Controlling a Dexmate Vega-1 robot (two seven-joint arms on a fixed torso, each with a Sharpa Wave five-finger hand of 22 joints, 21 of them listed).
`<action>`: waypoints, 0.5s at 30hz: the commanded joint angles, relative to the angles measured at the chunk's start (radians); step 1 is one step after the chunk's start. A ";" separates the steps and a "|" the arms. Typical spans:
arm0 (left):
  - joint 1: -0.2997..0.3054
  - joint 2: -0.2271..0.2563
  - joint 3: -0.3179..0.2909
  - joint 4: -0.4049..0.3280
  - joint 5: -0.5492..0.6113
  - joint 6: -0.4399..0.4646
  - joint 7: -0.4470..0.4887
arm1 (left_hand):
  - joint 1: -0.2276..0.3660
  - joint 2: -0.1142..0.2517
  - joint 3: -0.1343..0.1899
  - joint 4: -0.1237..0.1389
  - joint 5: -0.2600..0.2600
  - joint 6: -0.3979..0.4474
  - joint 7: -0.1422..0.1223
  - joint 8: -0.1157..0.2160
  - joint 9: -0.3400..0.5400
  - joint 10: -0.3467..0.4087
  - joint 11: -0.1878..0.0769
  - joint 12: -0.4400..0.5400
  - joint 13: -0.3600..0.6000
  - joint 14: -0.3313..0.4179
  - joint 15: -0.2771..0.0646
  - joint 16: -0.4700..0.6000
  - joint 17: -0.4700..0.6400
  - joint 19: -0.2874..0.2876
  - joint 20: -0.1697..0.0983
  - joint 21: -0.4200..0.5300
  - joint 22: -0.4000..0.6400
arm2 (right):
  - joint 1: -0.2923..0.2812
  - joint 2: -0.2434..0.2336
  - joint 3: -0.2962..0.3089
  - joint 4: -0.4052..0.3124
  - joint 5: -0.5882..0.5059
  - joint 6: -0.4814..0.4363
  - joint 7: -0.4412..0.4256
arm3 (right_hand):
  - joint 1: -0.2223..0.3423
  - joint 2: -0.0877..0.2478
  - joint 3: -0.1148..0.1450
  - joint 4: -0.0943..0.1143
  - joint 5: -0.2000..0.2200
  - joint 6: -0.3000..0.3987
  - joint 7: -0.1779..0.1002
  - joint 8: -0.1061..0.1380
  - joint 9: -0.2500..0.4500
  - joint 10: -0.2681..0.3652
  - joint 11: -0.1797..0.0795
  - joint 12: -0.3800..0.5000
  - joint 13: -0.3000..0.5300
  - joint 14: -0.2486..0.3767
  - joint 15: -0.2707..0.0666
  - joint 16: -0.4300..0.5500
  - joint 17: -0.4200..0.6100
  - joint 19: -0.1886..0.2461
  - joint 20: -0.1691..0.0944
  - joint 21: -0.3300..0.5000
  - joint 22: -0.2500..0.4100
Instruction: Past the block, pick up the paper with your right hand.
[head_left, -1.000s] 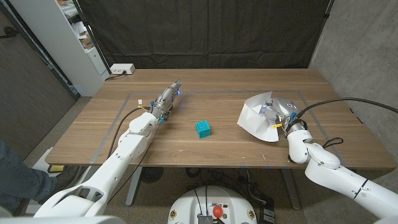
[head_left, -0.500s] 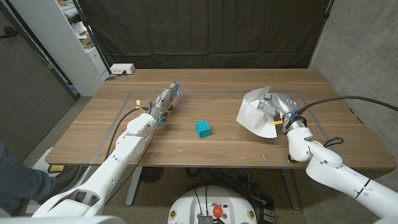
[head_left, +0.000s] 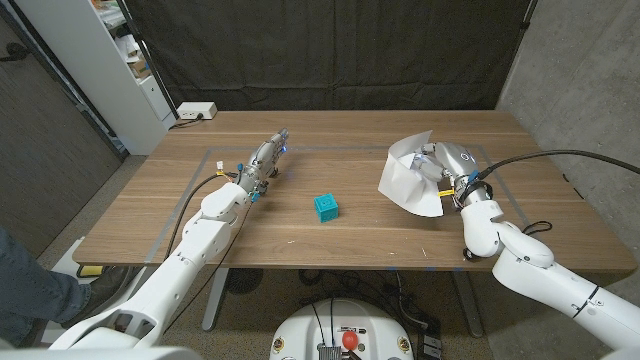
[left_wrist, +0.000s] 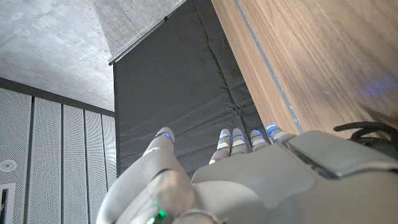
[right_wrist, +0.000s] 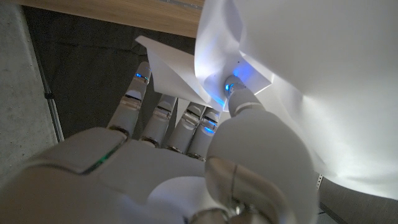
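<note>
A small teal block (head_left: 326, 207) sits on the wooden table (head_left: 330, 250) near its middle. To the block's right, my right hand (head_left: 449, 170) pinches a bent white sheet of paper (head_left: 408, 180), which hangs lifted and tilted above the table. In the right wrist view the paper (right_wrist: 298, 74) folds over my thumb and fingers (right_wrist: 186, 118), pressed between them. My left hand (head_left: 268, 158) stretches out over the table's left part with nothing in it; in the left wrist view its fingers (left_wrist: 239, 140) are straight and apart.
A white power strip (head_left: 196, 111) lies at the table's far left corner. A white shelf unit (head_left: 120, 60) stands beyond the table on the left. Black curtain hangs behind. A black cable (head_left: 560, 160) runs from my right arm.
My right hand has risen and moved slightly away from me with the paper, which now hangs higher off the table. My left hand and the block have stayed put.
</note>
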 joint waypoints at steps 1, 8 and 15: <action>0.019 0.010 0.000 -0.035 0.001 0.004 0.012 | 0.000 0.007 0.003 -0.005 -0.003 0.004 0.004 0.005 0.002 -0.006 -0.001 0.003 -0.001 -0.014 0.000 0.006 0.002 -0.111 0.004 0.006 0.006 | -0.015 -0.007 0.028 -0.026 -0.018 0.017 0.009 | 0.014 0.003 0.004 0.002 -0.004 0.020 -0.011 0.007 0.003 0.008 -0.001 0.000 0.003 0.000 -0.074 -0.006 0.004 0.005 -0.001 -0.002 0.003; 0.028 0.009 0.001 -0.048 0.003 0.004 0.025 | -0.001 0.008 0.003 -0.006 -0.003 -0.017 0.005 -0.003 0.002 -0.011 -0.001 0.001 0.000 -0.016 0.000 0.006 0.002 -0.112 0.004 0.007 0.006 | -0.021 -0.009 0.043 -0.038 -0.028 0.020 0.015 | 0.015 0.003 0.004 0.003 -0.008 0.020 -0.011 0.008 0.003 0.010 -0.002 -0.001 0.003 0.000 -0.075 -0.007 0.004 0.006 0.000 -0.003 0.003; 0.031 0.013 0.002 -0.056 0.003 0.005 0.026 | -0.001 0.009 0.003 -0.007 -0.003 -0.019 0.005 -0.003 0.002 -0.011 0.001 0.001 0.000 -0.017 0.001 0.005 0.002 -0.113 0.003 0.007 0.006 | -0.022 -0.007 0.057 -0.048 -0.043 0.028 0.010 | 0.017 0.003 0.003 0.005 -0.012 0.020 -0.011 0.009 0.003 0.011 -0.003 -0.001 0.004 0.002 -0.073 -0.008 0.005 0.010 0.002 -0.003 0.003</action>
